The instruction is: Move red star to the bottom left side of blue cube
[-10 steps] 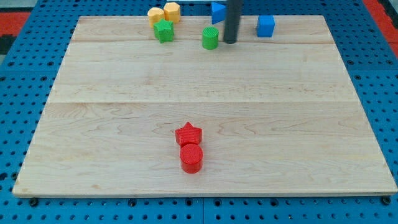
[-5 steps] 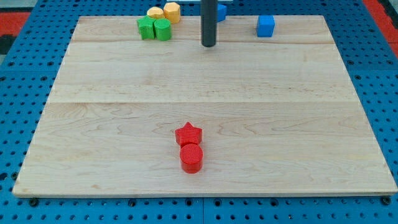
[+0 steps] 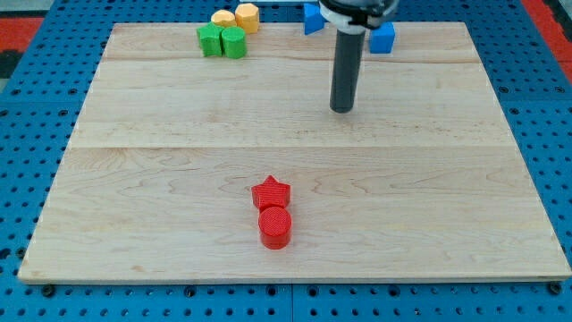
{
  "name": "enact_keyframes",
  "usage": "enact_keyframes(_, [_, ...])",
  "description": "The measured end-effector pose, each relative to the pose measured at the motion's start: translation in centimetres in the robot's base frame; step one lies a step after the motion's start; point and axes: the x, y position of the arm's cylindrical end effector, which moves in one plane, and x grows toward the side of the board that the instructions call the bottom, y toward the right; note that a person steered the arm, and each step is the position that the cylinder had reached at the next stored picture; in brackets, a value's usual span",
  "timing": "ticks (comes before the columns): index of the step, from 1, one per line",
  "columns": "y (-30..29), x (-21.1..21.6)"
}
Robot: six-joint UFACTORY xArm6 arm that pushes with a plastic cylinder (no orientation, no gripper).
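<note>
Resting on bare wood, my tip (image 3: pixel 342 109) touches no block; being a plain rod, it has nothing to open or close and holds nothing. Nearest to it, toward the view's top and a little right, sits the blue cube (image 3: pixel 383 38), partly hidden behind the arm. Another blue block (image 3: pixel 312 17), shape unclear, lies up and slightly left of the tip. Farther up-left, two green blocks (image 3: pixel 221 41) touch side by side, with two yellow blocks (image 3: pixel 236 17) just behind them. Well below the tip and to its left, the red star (image 3: pixel 271 192) touches a red cylinder (image 3: pixel 275 227) beneath it. All sit on the wooden board (image 3: pixel 465 206).
</note>
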Motion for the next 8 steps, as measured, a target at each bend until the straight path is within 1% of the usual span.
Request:
enact_keyframes(1, [0.2,1.6])
enact_keyframes(3, [0.2,1.7])
enact_keyframes(4, [1.6,3.3])
enact_keyframes(5, [5.7,11.5])
enact_keyframes(6, [5.5,21.5])
enact_keyframes(7, [4.5,23.0])
enact_keyframes(8, [-0.8,22.6])
